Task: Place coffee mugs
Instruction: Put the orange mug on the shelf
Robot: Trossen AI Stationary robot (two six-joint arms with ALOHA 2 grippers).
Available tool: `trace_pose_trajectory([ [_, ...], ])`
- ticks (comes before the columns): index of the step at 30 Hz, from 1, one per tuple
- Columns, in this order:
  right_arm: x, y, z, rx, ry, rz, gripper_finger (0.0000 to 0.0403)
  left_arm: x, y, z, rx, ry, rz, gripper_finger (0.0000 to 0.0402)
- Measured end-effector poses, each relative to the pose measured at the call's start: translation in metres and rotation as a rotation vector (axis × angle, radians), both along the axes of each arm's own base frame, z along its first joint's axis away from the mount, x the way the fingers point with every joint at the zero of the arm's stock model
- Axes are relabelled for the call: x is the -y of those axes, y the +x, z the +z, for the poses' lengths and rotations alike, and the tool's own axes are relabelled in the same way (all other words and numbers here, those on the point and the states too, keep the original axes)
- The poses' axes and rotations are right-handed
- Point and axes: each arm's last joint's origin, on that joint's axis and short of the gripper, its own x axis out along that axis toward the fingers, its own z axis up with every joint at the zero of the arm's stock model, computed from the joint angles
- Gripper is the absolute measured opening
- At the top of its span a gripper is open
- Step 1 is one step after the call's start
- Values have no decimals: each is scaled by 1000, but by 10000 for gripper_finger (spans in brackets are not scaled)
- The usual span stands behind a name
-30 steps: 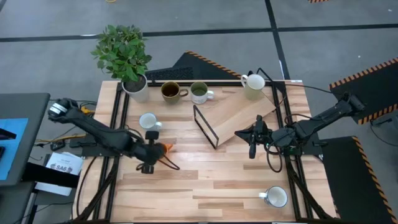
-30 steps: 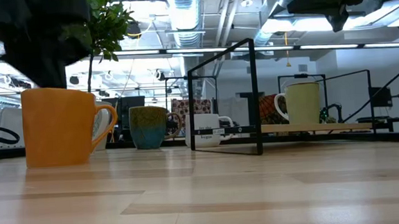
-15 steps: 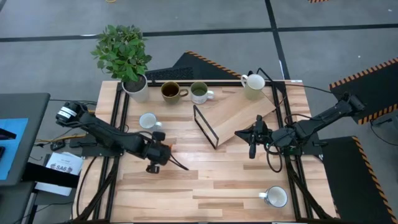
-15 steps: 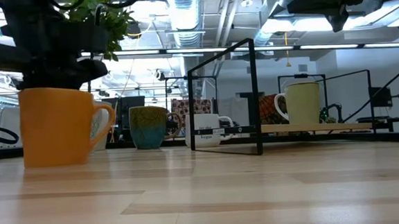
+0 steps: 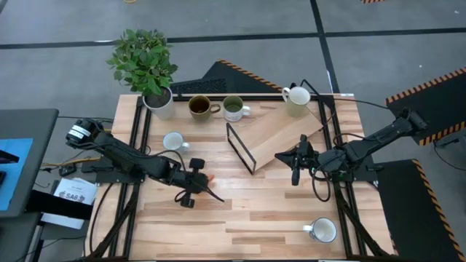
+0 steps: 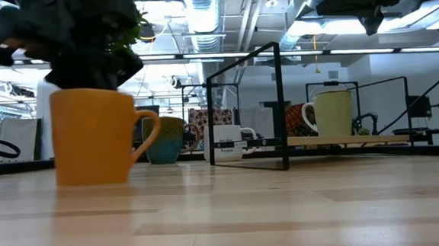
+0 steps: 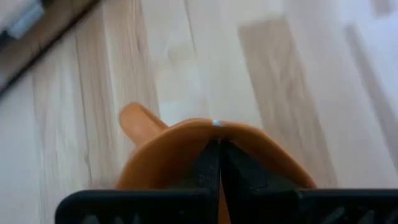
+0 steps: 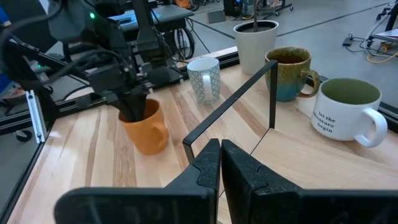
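1. Counter [image 5: 255, 215]: light wood planks, fills the centre of the high view, black rails down its left and right edges.
2. Potted plant [image 5: 145, 62]: green leaves, white pot, upper left corner of the counter.
3. Wooden ramp board [image 5: 287, 135]: tilted, right of centre, with a black wire frame [image 5: 240, 149] at its left end.
4. Keyboard [image 5: 202, 87]: black, just past the counter's top edge.
5. Floor [image 5: 378, 51]: grey, with orange-black hazard tape [image 5: 429, 84] at right.

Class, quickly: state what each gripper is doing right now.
Left gripper: closed inside the orange mug, pushing it along the counter.
Right gripper: closed, holding nothing, hovering by the wooden platform.
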Motion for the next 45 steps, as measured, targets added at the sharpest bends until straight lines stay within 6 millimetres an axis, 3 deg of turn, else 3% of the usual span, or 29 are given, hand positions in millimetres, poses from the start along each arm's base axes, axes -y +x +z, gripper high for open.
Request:
trace_pose_trajectory([
  [10,0,0,0,0,0,0,43,-2,11,8,131,6,-29,0],
  [14,0,0,0,2,1,0,43,-1,17,-2,100,10,-18,0],
  [17,0,0,0,3,1,0,43,3,31,-11,54,42,-36,0],
  [25,0,0,0,-1,-1,0,43,19,74,-8,21,124,-107,0],
  [45,0,0,0,-2,-1,0,43,39,162,-5,113,135,-329,0],
])
